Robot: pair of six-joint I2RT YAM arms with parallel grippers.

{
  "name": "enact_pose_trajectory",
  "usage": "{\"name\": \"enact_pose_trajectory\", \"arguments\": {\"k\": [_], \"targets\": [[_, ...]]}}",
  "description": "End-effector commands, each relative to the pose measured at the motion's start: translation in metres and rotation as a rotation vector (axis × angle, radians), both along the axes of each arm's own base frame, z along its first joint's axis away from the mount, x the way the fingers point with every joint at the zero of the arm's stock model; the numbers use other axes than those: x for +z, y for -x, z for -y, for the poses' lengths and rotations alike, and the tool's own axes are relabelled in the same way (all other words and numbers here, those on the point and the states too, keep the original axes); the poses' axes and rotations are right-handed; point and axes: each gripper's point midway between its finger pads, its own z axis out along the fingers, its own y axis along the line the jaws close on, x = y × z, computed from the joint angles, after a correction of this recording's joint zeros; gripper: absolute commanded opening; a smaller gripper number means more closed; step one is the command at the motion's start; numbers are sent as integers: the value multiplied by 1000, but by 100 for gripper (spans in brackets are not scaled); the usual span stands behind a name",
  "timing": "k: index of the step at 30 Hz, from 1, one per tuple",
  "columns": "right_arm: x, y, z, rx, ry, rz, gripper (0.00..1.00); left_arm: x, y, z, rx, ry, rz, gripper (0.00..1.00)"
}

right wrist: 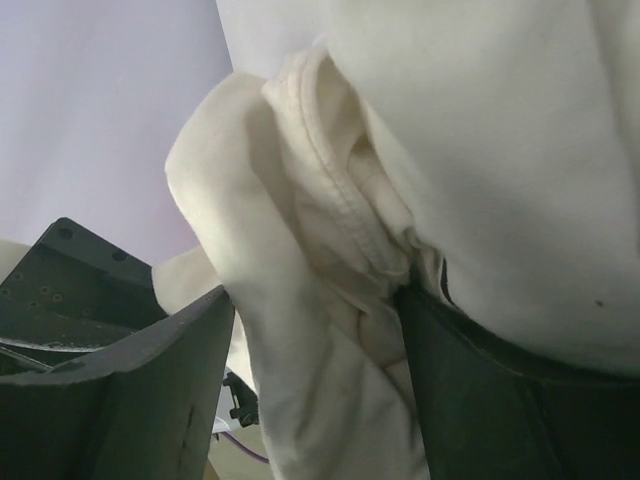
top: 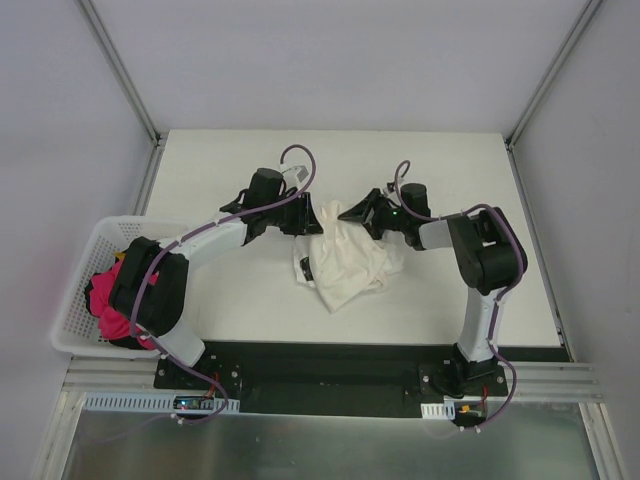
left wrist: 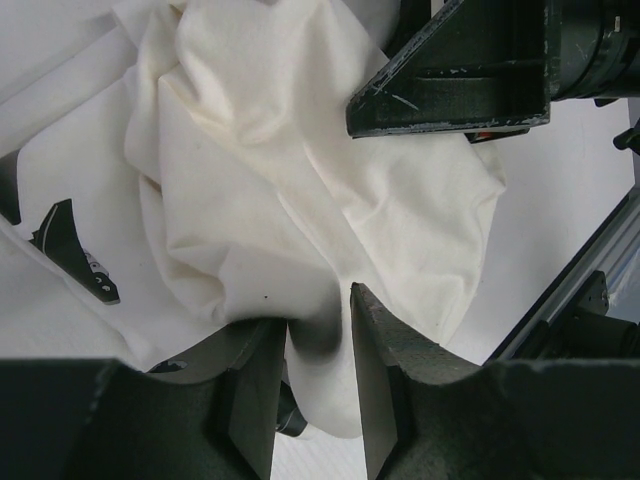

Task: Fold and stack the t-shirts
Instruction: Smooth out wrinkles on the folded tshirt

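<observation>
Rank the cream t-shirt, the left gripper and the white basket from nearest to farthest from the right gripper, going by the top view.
1. cream t-shirt: bunched between the fingers of the right gripper, in the middle.
2. left gripper: just across the shirt, on the left side.
3. white basket: at the far left, clearly farthest.

I see my left gripper (left wrist: pixel 318 400) nipping a fold of the cream t-shirt (left wrist: pixel 300 180), cloth bunched and crumpled beyond, right gripper (left wrist: pixel 440 85) against its far side, white table (left wrist: pixel 565 190) at right
</observation>
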Motion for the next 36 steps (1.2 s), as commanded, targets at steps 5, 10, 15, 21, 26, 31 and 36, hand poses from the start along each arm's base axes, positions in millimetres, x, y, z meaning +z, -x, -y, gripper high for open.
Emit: {"name": "enact_pose_trajectory", "arguments": {"k": [5,10,15,21,26,31,36], "targets": [[-27,9,-9,42,6,-95,41,5,-2,0,2,22,22,31],[-31,3,-6,22,-5,-110,6,6,-3,-3,12,13,35,31],[-25,0,-2,9,-12,-100,1,-1,-4,-2,12,6,23,31],[-25,-1,4,-4,-17,-97,1,-7,-2,1,0,16,1,30],[-27,-2,10,-27,-34,-99,1,-11,-1,4,-9,24,-23,30],[-25,-4,11,-36,-51,-102,1,-16,0,8,-23,27,-38,0],[-21,-7,10,-38,-71,-98,1,-19,-2,3,-7,4,-23,0]]}}
